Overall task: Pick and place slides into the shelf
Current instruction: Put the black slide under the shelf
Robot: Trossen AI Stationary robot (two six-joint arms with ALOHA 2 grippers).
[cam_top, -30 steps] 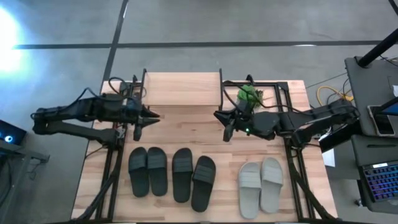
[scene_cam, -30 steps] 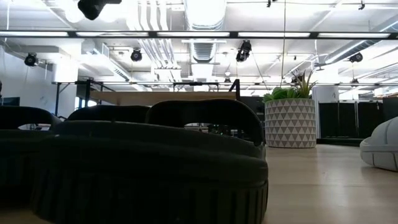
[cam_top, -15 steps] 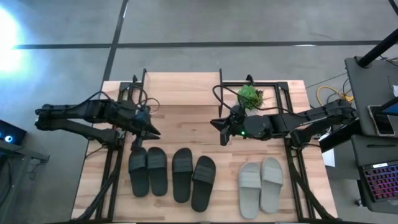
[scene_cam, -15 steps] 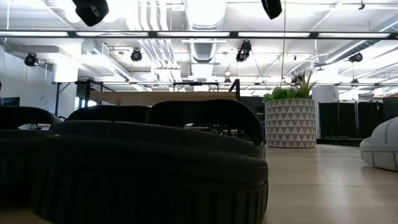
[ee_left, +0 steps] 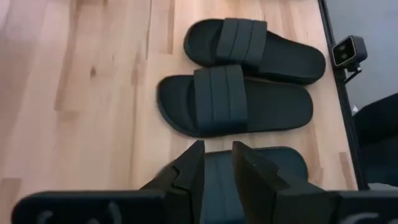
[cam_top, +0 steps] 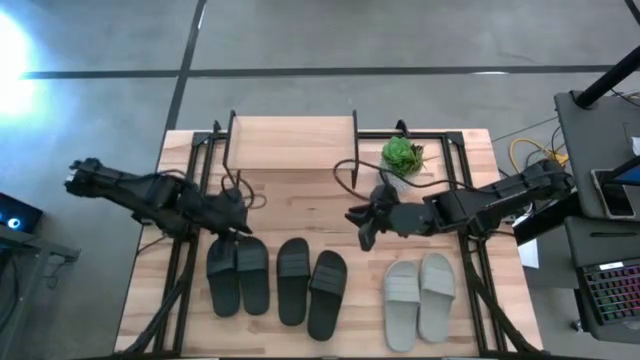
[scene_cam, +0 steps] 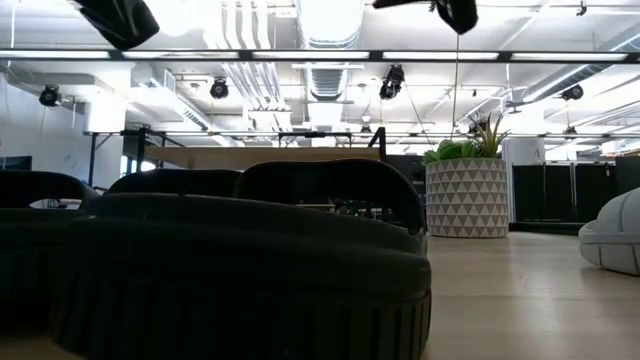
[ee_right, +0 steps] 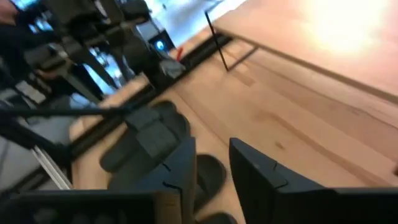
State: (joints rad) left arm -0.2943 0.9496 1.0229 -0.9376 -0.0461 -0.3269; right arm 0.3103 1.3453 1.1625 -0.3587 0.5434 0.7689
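Slides lie in a row along the near half of the table [cam_top: 300,205]: a left black pair [cam_top: 238,275] with its two sandals side by side, a middle black pair [cam_top: 311,283] whose right sandal is skewed outward, and a light grey pair [cam_top: 420,293] on the right. All six rest flat on the wood, none on the shelf [cam_top: 293,142], which stands at the far middle edge of the table with its plank top bare. A small green plant [cam_top: 401,153] in a patterned pot sits just right of the shelf.

The left gripper [cam_top: 238,228] hangs just above the strap end of the left black pair, its arm stretched in from the left side. In the left wrist view its two fingers [ee_left: 186,171] are slightly parted with a narrow gap, holding nothing, poised directly over one black sandal [ee_left: 261,163], while the two sandals of the middle pair [ee_left: 239,102] lie farther ahead.

The right gripper [cam_top: 362,232] hovers over bare wood between the middle black pair and the light grey pair, closer to the far ends of both. Its fingers [ee_right: 180,171] are also apart and empty, touching no sandal.
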